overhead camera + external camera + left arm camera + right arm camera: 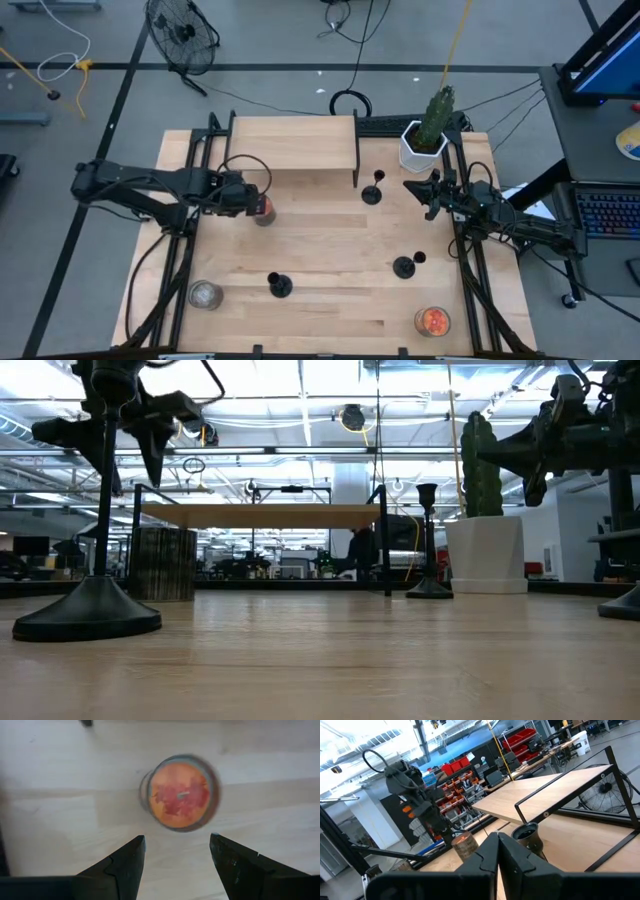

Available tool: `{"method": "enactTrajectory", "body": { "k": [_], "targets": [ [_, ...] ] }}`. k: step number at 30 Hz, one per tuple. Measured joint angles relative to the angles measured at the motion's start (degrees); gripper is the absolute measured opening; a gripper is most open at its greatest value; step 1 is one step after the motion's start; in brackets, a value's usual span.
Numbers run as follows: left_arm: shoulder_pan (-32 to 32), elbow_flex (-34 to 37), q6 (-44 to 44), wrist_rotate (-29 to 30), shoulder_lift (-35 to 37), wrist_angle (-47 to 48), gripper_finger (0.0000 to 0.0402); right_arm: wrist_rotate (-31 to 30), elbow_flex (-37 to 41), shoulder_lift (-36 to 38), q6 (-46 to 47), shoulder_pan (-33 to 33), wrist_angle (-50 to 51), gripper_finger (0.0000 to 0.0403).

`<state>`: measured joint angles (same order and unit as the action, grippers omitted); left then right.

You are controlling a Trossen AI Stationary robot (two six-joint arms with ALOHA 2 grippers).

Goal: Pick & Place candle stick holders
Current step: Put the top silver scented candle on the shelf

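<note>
Three black candle stick holders stand upright on their round bases on the wooden table: one at the far middle (373,190), one at the near left (278,285), one at the right (405,265). My left gripper (255,203) is open and hovers above a glass jar with orange contents (180,792); its fingers touch nothing. My right gripper (412,187) is shut and empty, a little to the right of the far holder, whose cup top (527,832) shows just beyond its fingertips (498,842).
A raised wooden shelf on a black frame (295,145) stands at the far edge. A cactus in a white pot (425,140) stands at the far right. A grey jar (205,295) and another orange jar (432,320) stand near the front edge.
</note>
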<state>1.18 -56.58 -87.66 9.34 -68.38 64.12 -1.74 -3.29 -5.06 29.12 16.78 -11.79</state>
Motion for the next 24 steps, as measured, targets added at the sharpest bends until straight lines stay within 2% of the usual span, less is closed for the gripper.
{"method": "enactTrajectory", "body": {
  "k": [6, 12, 20, 24],
  "targets": [
    [-1.3, 1.53, 0.09, -2.66, -3.33, -0.36, 0.0232, 0.0, 0.0, -0.04, 0.11, 0.0, 0.04, 0.0004],
    [-2.8, 2.28, 0.52, 0.36, -3.36, -0.24, 0.0232, 0.0, 0.0, -0.04, 0.0, 0.0, 0.02, 0.0004],
    [-4.9, 7.26, 0.03, -3.33, -3.3, -5.05, 0.0232, 0.02, 0.0, -0.04, 0.0, 0.0, 0.04, 0.0004],
    [-6.29, 7.32, 0.48, -2.73, -3.15, -6.35, 0.0232, 0.02, 0.0, -0.04, 0.0, 0.0, 0.06, 0.0004]
  ]
}}
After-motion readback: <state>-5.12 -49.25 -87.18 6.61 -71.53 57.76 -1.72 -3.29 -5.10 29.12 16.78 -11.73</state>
